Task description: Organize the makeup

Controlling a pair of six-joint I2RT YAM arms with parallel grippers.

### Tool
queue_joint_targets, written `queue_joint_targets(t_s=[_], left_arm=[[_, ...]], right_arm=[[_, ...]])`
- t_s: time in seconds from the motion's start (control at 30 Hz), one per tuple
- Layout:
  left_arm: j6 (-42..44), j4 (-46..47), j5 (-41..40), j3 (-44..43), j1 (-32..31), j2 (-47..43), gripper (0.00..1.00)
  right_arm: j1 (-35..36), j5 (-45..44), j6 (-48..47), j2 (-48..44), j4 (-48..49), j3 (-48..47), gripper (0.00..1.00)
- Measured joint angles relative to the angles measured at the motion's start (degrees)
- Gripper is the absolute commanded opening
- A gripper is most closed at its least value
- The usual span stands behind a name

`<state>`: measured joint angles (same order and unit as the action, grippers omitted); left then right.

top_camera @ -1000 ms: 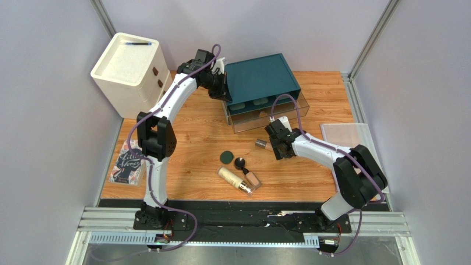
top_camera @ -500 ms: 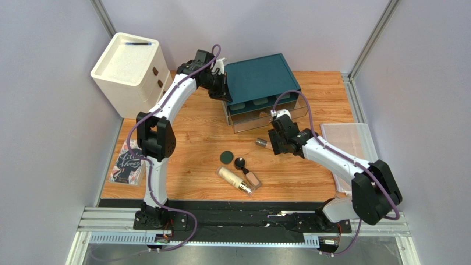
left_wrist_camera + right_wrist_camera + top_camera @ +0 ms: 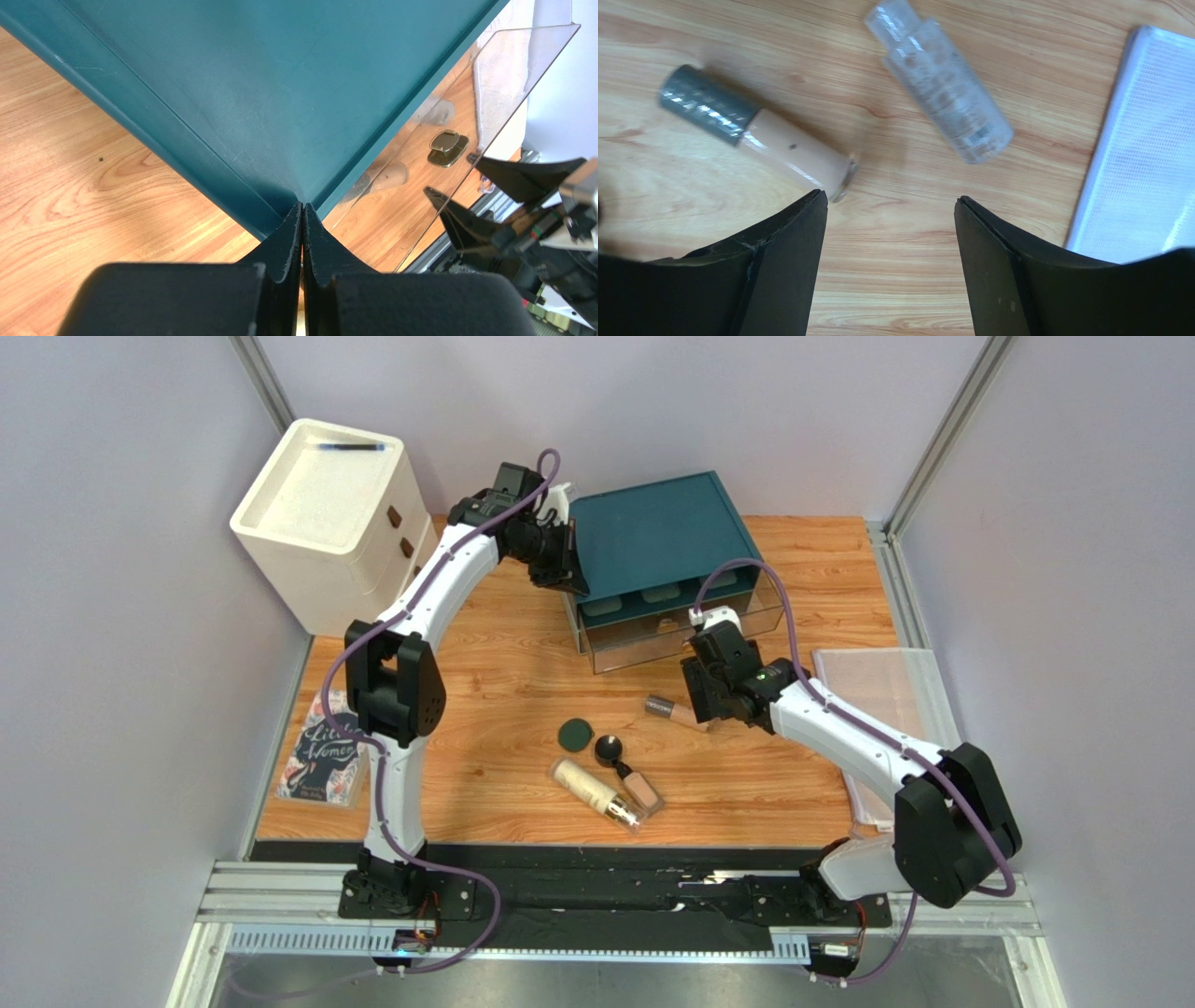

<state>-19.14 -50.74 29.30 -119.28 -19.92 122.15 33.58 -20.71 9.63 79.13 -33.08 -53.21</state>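
- Wood-grain surface (image 3: 505, 672) carries the makeup (image 3: 582, 784) in a loose group near its middle, in front of a teal box (image 3: 659, 532) whose clear drawer (image 3: 673, 637) stands out below it.
- Pinched fully together with nothing between its jaws, the left claw (image 3: 302, 210) has its tips at a lower corner of the teal box, beside the clear drawer's wall.
- Spread wide and holding nothing, the right claw (image 3: 890, 203) hangs low over the surface just in front of the drawer.
- On its side on the bare wood lies the grey-capped foundation tube (image 3: 766, 136), its uncapped end just beside one fingertip of the right claw and outside the gap; whether they touch I cannot tell.
- Beyond that claw the clear bottle (image 3: 945, 84) lies on its side, apart from the tube.
- Lying flat is the dark-green compact (image 3: 574, 737), with the small black jar (image 3: 609, 749) just beside it.
- Nearer the arms' bases the cream bottle (image 3: 579, 783) lies on its side, and a tan tube (image 3: 643, 790) lies close alongside.
- At the surface's right edge rests a white mesh pouch (image 3: 1144, 140).
- At the left edge lies a dark-covered book (image 3: 321, 752), and a cream drawer unit (image 3: 330, 511) stands at the far left corner.
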Motion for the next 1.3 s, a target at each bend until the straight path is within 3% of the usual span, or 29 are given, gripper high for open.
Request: queue_joint_targets(t_s=[0.2, 0.53, 0.97, 1.07, 1.1, 1.17, 1.3], left_arm=[[0.07, 0.50, -0.04, 0.63, 0.00, -0.33, 0.03], [0.02, 1.88, 0.22, 1.95, 0.02, -0.87, 0.03], [0.00, 2.29, 0.20, 2.38, 0.02, -1.09, 0.03], [0.00, 2.23, 0.15, 2.34, 0.02, -1.09, 0.03], [0.00, 2.21, 0.15, 2.32, 0.02, -1.09, 0.03], [0.02, 1.68, -0.11, 1.81, 0.00, -1.03, 0.03], [0.02, 0.79, -0.72, 0.92, -0.17, -0.68, 0.03]], right_arm=[[-3.45, -2.01, -3.56, -0.61, 3.28, 4.57, 0.71], [-11.34, 3.39, -8.35, -3.80, 13.09, 10.10, 0.71], [-11.37, 10.45, -11.58, 9.77, 16.50, 4.63, 0.62], [-11.41, 11.56, -11.89, 10.95, 14.78, 2.73, 0.41], [-11.52, 12.33, -11.96, 11.50, 13.53, 1.62, 0.22], [-11.54, 13.14, -11.76, 12.63, 11.32, -0.46, 0.05], [-11.56, 13.97, -11.78, 14.67, 7.67, -3.76, 0.00]])
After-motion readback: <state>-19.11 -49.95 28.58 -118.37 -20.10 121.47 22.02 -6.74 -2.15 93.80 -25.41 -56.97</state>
